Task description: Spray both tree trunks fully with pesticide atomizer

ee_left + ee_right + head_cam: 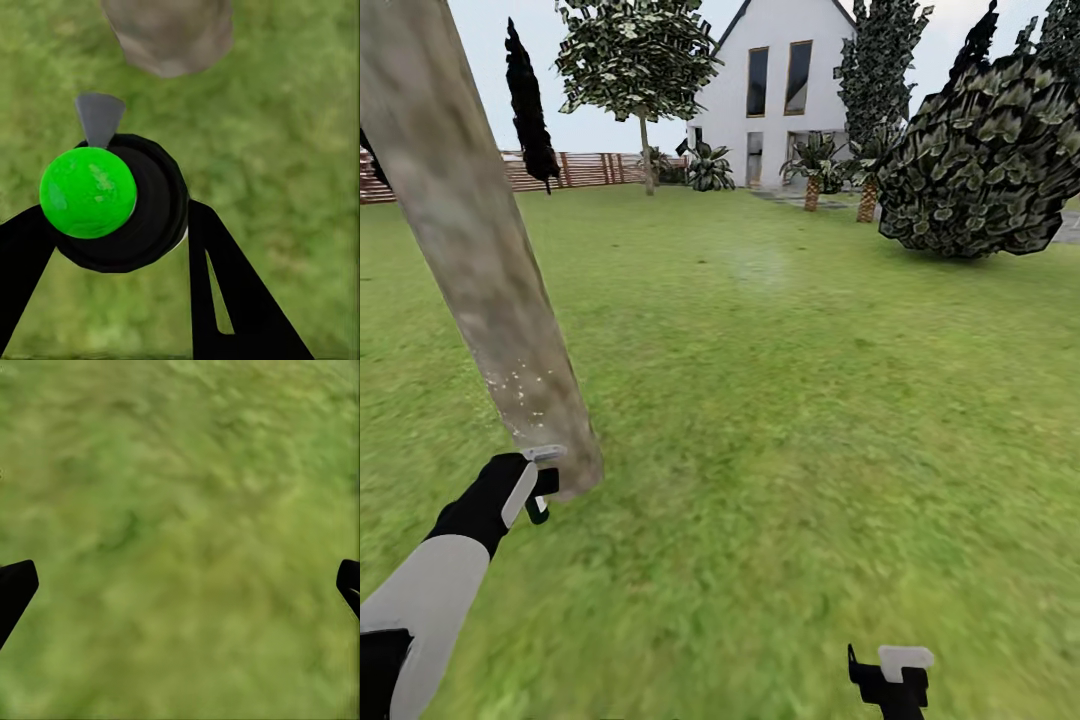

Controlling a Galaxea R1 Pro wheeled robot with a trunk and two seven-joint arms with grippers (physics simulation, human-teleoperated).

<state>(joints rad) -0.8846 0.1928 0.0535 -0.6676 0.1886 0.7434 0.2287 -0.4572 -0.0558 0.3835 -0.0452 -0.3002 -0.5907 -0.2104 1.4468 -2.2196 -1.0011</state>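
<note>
The left tool (pixel 543 487) is clenched on the pesticide atomizer (pixel 120 202), a dark round bottle with a green ball on its top; the 2 black fingers (pixel 232 292) press its sides. Its grey nozzle (pixel 99 118) points away from the tool toward the foot of the tree trunk (pixel 480 270), which stands just in front, so I judge it is held low and close to aim the spray there. Pale specks of pesticide (pixel 520 390) already sit on the trunk just above the tool, but most of the trunk looks bare. The right tool (pixel 890 675) hangs released over the grass (pixel 180 510), holding nothing.
</note>
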